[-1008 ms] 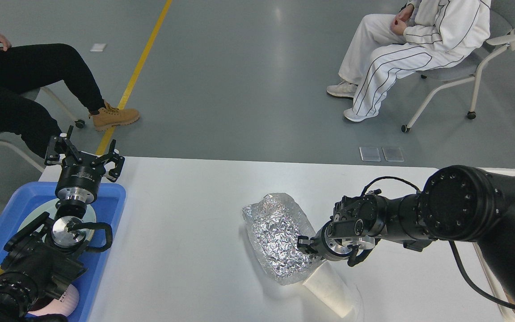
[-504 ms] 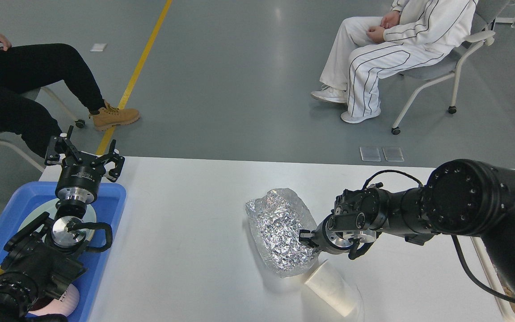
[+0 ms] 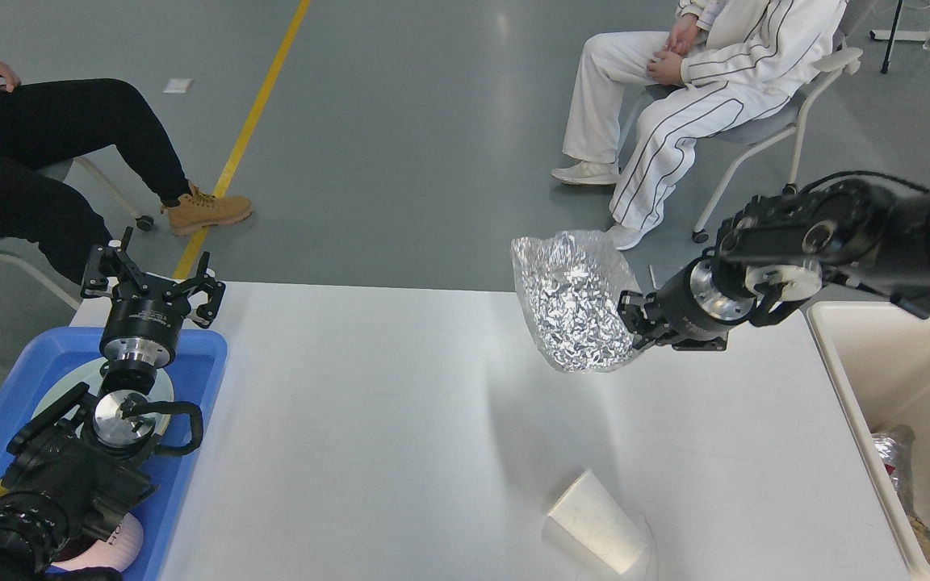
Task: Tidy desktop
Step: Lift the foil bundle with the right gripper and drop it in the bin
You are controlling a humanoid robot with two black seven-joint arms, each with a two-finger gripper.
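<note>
The white desktop (image 3: 368,420) fills the middle of the head view. My right gripper (image 3: 630,319) is shut on a crumpled silver foil bag (image 3: 570,303) and holds it in the air above the desktop's far right part. A white paper cup (image 3: 594,532) lies on its side near the front edge. My left gripper (image 3: 150,278) is open and empty, raised above the far end of the blue tray (image 3: 198,355) at the left.
A cream bin (image 3: 844,379) stands at the right edge with some trash in it. The blue tray holds a pale plate (image 3: 57,395) and a pink cup (image 3: 114,545). Two people sit on chairs beyond the table.
My right gripper has lifted the foil bag off the desktop and carried it up and to the right, toward the cream bin. The paper cup stays put. The left arm has not moved.
</note>
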